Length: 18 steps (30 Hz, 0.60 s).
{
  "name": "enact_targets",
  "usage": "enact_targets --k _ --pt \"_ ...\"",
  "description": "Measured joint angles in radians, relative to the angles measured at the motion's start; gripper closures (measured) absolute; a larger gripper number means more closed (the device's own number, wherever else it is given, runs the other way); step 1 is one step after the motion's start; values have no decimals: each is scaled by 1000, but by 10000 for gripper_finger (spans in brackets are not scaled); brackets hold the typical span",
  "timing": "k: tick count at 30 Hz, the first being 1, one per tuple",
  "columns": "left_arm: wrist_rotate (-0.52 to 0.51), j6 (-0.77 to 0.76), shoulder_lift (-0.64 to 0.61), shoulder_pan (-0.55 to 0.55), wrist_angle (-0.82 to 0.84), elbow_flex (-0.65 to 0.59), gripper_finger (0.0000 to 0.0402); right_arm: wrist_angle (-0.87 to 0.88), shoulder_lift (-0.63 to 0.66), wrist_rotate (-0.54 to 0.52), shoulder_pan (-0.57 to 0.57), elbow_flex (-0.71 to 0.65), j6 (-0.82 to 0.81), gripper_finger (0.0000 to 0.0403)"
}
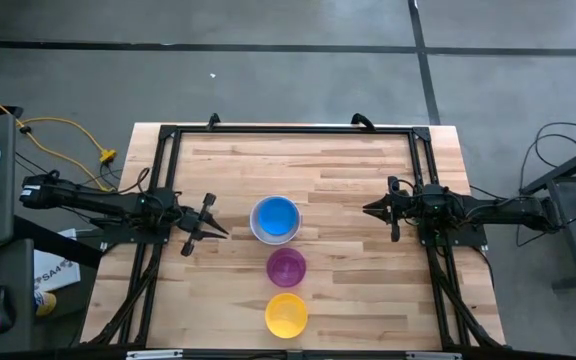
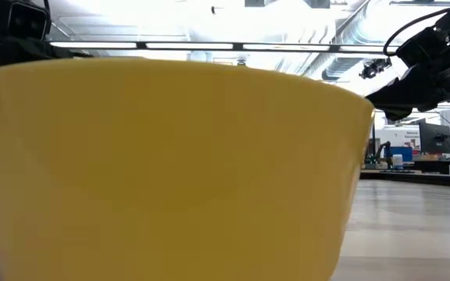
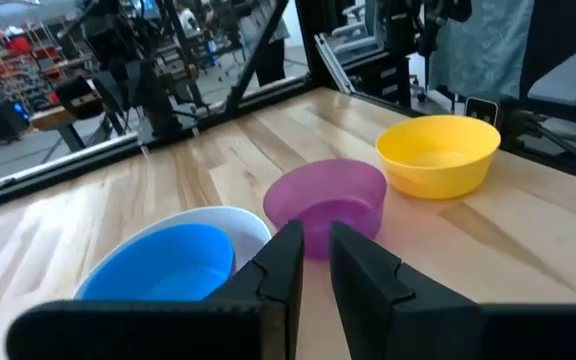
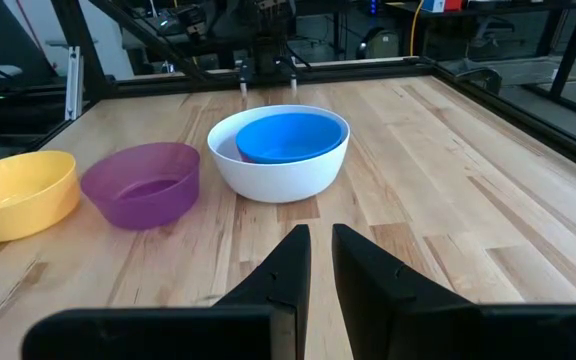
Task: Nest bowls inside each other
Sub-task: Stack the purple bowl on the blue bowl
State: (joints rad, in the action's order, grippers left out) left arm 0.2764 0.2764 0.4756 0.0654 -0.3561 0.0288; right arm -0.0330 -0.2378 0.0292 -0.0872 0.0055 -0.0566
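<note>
A blue bowl (image 1: pixel 275 215) sits nested inside a slightly larger white bowl (image 1: pixel 258 232) at the table's middle. Toward the near edge a purple bowl (image 1: pixel 286 267) and then a yellow bowl (image 1: pixel 286 314) stand upright on their bases, each on its own. The yellow bowl (image 2: pixel 170 172) fills the low view. My left gripper (image 1: pixel 215 229) hovers level left of the white bowl, its fingers close together around nothing (image 3: pixel 315 232). My right gripper (image 1: pixel 368 208) hovers right of the bowls, likewise shut and empty (image 4: pixel 320 232).
A black metal frame (image 1: pixel 288 130) runs along the far edge and down both sides of the wooden table. Bare wood lies between each gripper and the line of bowls. Yellow cable (image 1: pixel 68 135) lies on the floor beyond the left side.
</note>
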Motion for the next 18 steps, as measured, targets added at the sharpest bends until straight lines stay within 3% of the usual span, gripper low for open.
enact_targets --k 9,18 --pt "-14 -36 -65 0 18 -15 350 0 0 0 0 0 0 364" --pt "-202 -255 -128 0 99 -16 350 0 0 0 0 0 0 364"
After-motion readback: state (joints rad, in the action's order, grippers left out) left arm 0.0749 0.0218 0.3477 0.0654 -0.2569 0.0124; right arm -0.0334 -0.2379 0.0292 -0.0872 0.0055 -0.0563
